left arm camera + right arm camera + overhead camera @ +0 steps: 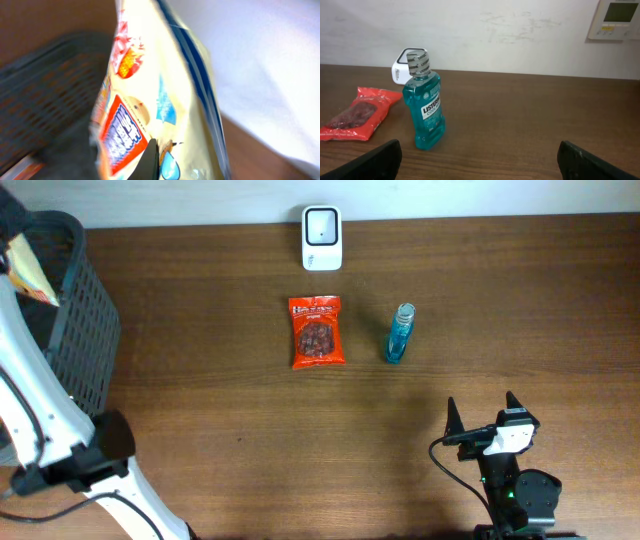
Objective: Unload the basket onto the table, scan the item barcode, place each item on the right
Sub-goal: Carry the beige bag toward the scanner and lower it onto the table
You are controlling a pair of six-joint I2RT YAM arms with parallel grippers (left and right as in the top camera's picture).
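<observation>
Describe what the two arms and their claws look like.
The left arm has glossy white links, a black joint and a trailing black cable. The right arm is black with a white block behind its claw, pointed black fingers, a looped black cable and a small green light.

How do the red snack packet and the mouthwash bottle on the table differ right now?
The red snack packet lies flat; the mouthwash bottle stands upright. The packet is red with a clear window; the bottle is see-through blue with a grey cap. Both rest on the table near the white scanner, neither being held.
</observation>
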